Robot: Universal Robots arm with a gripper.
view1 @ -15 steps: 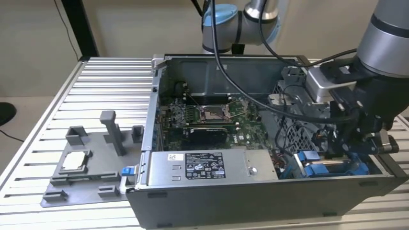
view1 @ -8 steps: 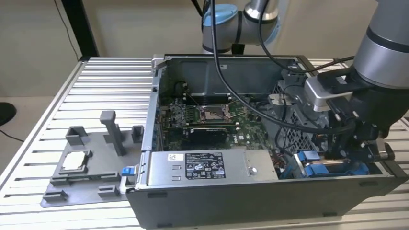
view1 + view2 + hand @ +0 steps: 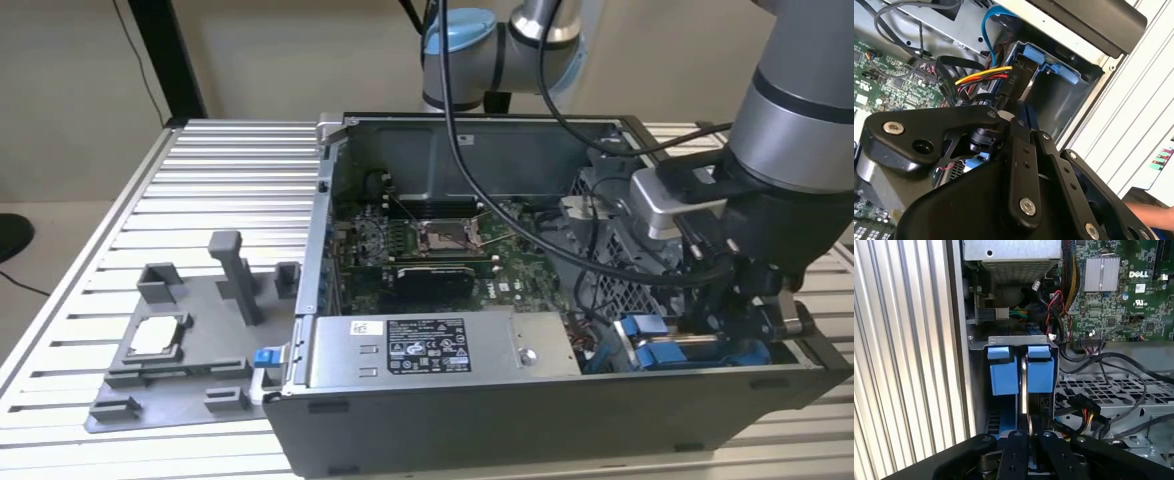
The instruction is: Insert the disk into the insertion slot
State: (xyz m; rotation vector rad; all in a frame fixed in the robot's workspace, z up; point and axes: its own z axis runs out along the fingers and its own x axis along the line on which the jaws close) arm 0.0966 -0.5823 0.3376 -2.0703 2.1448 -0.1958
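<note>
1. Here, in the exterior view, the gripper (image 3: 731, 322) is down inside the open computer case (image 3: 400, 420) on the bench (image 3: 200, 190), at about four o'clock from the processor socket (image 3: 443, 236).
2. In the first wrist view its fingers (image 3: 1016, 450) are pressed together with no gap that we can see; a thin silver edge runs on from them between two blue blocks; we cannot tell whether they pinch it or only bear on it.
3. We take those blocks for the carrier of the disk (image 3: 1004, 374); it stands edge-on inside the insertion slot (image 3: 1019, 340), at the case's corner beside the long grey metal box (image 3: 427, 345); its silver body and label are hidden.
4. We judge the disk stiff and fairly heavy for its size; it would be sensitive to knocks and slippery on bare metal.
5. The plastic carrier looks the safer hold, taken squarely across its outer edges; plastic yields a little and grips better; loose cables (image 3: 1094, 415) lie close beside the slot.
</note>
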